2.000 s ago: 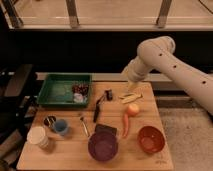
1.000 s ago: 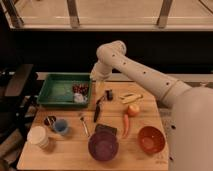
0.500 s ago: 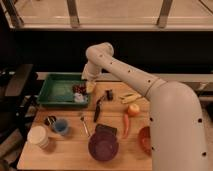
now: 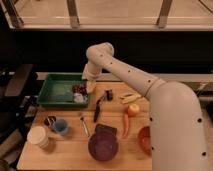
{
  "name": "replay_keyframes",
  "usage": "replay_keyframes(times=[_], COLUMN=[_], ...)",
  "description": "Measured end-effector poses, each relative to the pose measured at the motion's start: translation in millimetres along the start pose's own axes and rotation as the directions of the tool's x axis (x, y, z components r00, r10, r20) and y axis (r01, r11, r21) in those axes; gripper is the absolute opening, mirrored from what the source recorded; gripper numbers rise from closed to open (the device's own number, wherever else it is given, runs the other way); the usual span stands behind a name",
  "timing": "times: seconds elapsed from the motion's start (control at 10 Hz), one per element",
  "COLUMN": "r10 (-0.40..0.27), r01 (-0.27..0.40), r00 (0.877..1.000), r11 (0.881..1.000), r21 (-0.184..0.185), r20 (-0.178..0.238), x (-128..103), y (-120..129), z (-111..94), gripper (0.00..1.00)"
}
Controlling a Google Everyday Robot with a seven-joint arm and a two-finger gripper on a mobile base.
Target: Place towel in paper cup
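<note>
The towel (image 4: 80, 98) is a small whitish wad lying in the near right corner of the green tray (image 4: 56, 92), next to a dark reddish lumpy thing (image 4: 78, 89). My gripper (image 4: 90, 85) hangs at the tray's right edge, just above and to the right of the towel, open and holding nothing. The arm bends over it from the right. The cream-white paper cup (image 4: 38, 136) stands upright at the table's front left corner, well away from the gripper.
A small blue cup (image 4: 61, 126) stands right of the paper cup. A purple bowl (image 4: 103, 146), an orange bowl (image 4: 145, 139), a carrot (image 4: 125, 125), a round fruit (image 4: 133, 109), a banana (image 4: 129, 97), a black utensil (image 4: 99, 108) and a spoon (image 4: 84, 124) lie on the wooden table (image 4: 65, 155).
The arm has swung from the right side of the table to the left. The gripper has come down to the tray's right edge beside the towel.
</note>
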Motion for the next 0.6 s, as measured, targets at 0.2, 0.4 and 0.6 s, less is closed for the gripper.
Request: replay_keyframes(times=[0.2, 0.4, 0.6], r10=[-0.038, -0.073, -0.097], r01=[0.038, 0.073, 0.097], r00=[0.999, 0.997, 0.995], r11=[0.999, 0.997, 0.994], r21=[-0.010, -0.030, -0.050], r20=[0.002, 0.007, 0.015], x=[-10, -21, -25], y=[-6, -13, -17], z=[14, 38, 54], gripper=[0.65, 0.65, 0.65])
